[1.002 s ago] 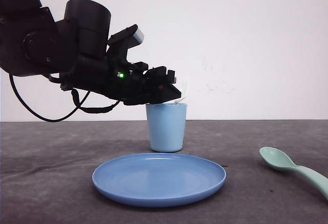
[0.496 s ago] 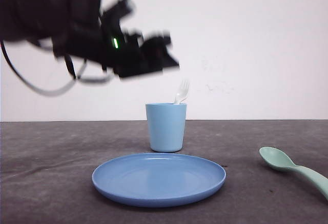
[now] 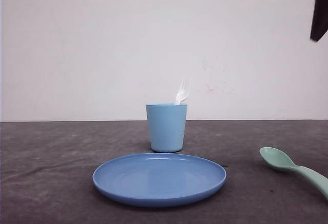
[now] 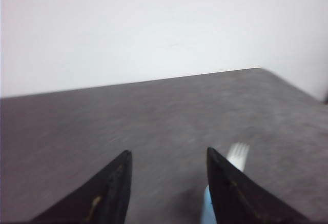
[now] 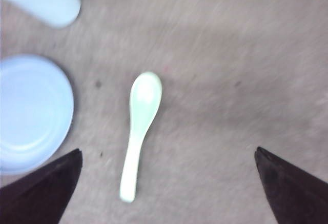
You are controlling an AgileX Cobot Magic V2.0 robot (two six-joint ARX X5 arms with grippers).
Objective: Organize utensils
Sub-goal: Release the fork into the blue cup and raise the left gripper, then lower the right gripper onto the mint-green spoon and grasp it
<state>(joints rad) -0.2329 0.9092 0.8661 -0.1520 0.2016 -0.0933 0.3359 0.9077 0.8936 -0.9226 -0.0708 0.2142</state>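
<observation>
Front view: white plastic fork (image 3: pixel 182 91) standing tines-up in the light blue cup (image 3: pixel 166 127), behind the round blue plate (image 3: pixel 159 178) — judging that half as done. Lying on the grey table (image 3: pixel 51 152) off to the right, well apart from cup and plate, pale mint-green spoon (image 3: pixel 294 168) waiting to be picked up.

Seen from the left wrist: left gripper (image 4: pixel 166 183) spread open, holding nothing, fork tines and cup rim just beside its right finger.

Seen from the right wrist: right gripper (image 5: pixel 169 193) gaping wide and empty, hanging above the spoon — handle end lying between the two fingers, touching neither.
</observation>
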